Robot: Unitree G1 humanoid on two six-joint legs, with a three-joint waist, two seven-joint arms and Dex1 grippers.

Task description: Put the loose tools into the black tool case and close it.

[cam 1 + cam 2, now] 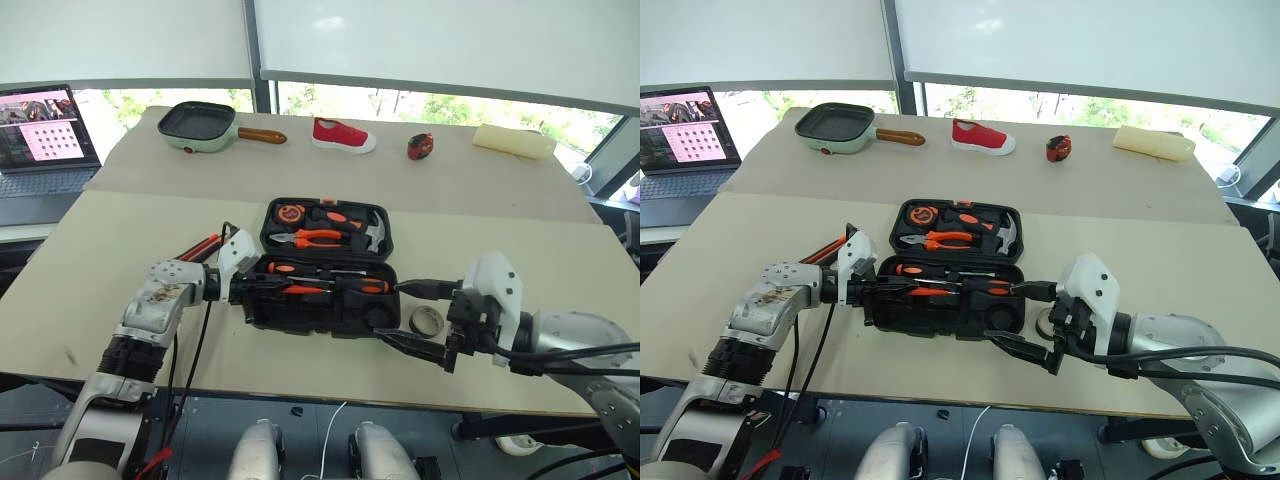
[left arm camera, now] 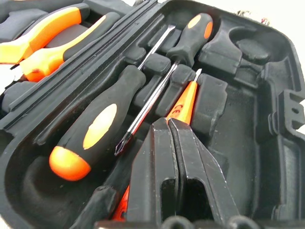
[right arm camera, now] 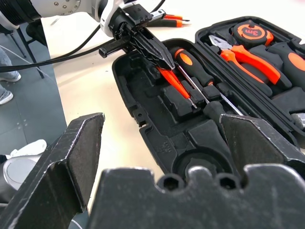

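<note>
The black tool case lies open at the middle of the table. Its far half holds pliers, a hammer and a tape measure. Two black-and-orange screwdrivers lie in the near half, beside the slim orange tester screwdriver. My left gripper is shut and lies over the tester's handle end, with nothing visibly between its fingers. My right gripper stands open at the case's right end, near the small grey tape roll on the table. The utility knife lies on the table behind my left arm.
Along the far side of the table are a green-rimmed pan, a red shoe, a small red-black object and a pale yellow block. A laptop sits far left. The table's front edge runs just below the case.
</note>
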